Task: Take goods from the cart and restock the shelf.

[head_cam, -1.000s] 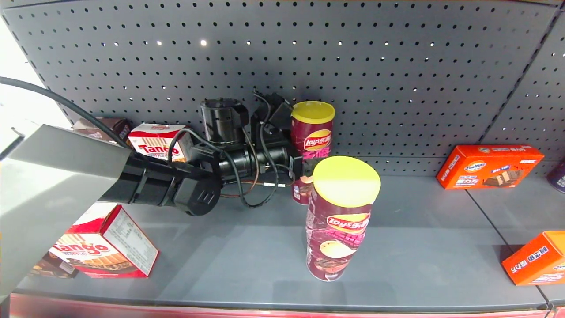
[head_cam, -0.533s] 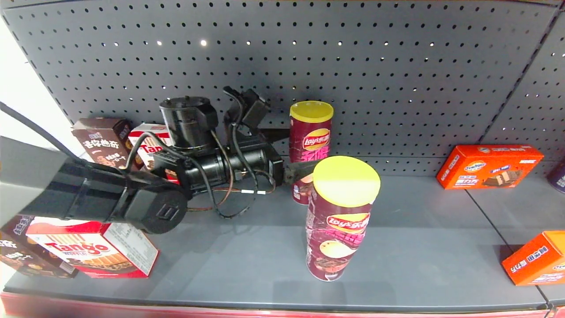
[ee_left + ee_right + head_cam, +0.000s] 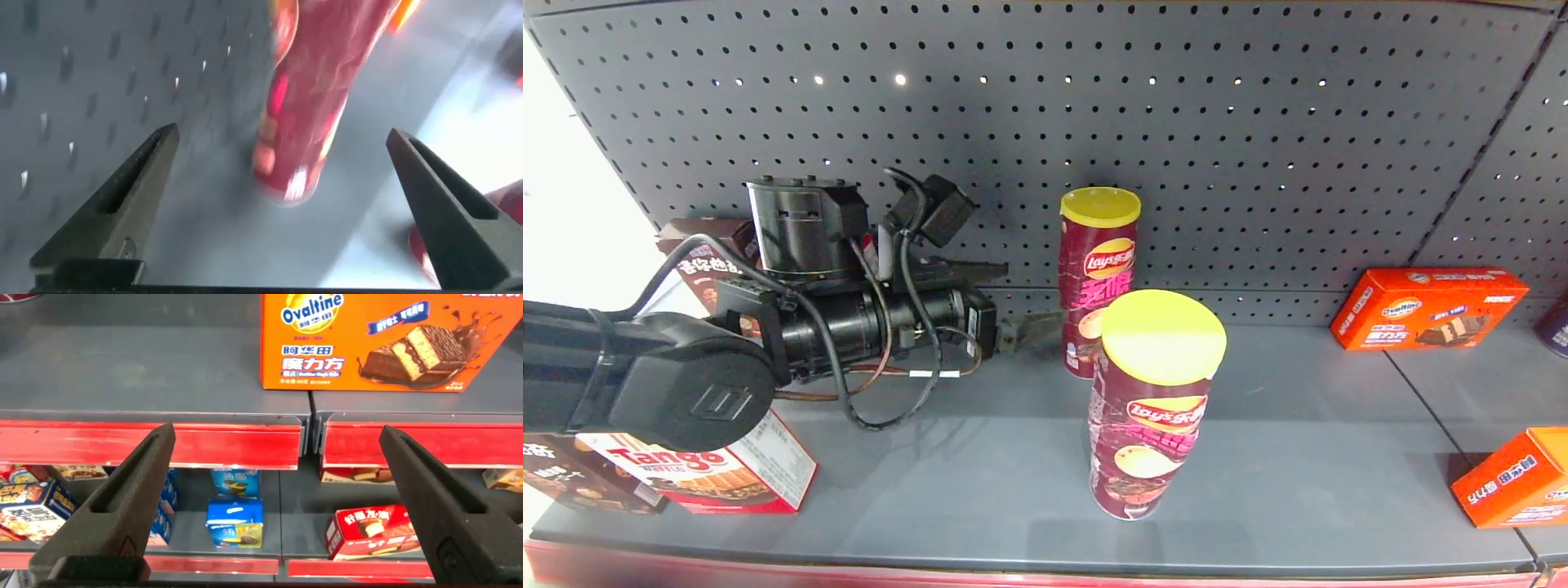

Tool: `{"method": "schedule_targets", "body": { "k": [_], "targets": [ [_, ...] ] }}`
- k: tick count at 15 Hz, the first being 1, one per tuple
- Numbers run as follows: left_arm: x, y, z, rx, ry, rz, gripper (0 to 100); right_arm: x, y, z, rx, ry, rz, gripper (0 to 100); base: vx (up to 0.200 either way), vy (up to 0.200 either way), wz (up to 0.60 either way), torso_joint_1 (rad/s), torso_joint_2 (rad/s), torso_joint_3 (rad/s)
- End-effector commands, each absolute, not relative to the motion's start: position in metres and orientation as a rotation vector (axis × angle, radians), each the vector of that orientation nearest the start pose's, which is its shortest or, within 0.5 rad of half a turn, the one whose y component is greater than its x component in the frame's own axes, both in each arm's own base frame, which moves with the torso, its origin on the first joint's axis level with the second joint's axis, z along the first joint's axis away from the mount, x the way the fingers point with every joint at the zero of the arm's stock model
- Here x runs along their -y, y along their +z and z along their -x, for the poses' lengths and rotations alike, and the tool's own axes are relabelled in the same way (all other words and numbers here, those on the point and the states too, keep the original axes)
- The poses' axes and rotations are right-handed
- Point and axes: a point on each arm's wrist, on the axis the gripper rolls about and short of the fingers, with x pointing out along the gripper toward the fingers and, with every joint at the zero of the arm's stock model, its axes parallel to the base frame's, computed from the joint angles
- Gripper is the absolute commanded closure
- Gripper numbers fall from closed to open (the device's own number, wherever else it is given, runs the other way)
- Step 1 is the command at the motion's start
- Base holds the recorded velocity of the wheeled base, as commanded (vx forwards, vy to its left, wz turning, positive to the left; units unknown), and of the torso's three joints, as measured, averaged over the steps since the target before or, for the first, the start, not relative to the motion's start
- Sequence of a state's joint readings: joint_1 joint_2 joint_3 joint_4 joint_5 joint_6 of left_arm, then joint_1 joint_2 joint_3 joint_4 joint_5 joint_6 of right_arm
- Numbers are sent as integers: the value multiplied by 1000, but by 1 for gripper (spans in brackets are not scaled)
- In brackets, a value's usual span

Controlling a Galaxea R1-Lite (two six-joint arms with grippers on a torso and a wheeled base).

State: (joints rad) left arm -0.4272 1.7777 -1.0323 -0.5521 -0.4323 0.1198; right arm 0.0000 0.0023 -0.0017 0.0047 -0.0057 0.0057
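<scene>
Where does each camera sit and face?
Head view: on the head, facing forward and down at the shelf; left arm and open left gripper show.
Left wrist view: on the left wrist, facing the rear chip can between its fingers.
Right wrist view: on the right wrist, facing an orange box past the open right gripper.
Head and left wrist share the rear chip can.

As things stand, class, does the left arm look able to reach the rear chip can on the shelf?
Probably yes: the left gripper is open and faces the rear chip can, with bare shelf between them; the front can stands clear.
</scene>
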Motion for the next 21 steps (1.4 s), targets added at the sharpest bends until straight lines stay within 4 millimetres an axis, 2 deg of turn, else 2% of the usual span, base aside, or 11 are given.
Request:
{"method": "schedule_targets", "body": {
  "k": [1, 3, 7, 21],
  "targets": [
    [144, 219, -299, -148, -838, -193, 0, 0, 76, 23, -8, -6, -6, 0, 0, 0, 0, 0, 0, 0],
    [145, 215, -301, -149, -795, -264, 0, 0, 76, 23, -8, -6, -6, 0, 0, 0, 0, 0, 0, 0],
    [154, 206, -318, -174, -714, -279, 0, 0, 76, 23, -8, -6, -6, 0, 0, 0, 0, 0, 0, 0],
    [166, 196, -345, -176, -695, -281, 0, 0, 76, 23, -8, -6, -6, 0, 0, 0, 0, 0, 0, 0]
  ]
}}
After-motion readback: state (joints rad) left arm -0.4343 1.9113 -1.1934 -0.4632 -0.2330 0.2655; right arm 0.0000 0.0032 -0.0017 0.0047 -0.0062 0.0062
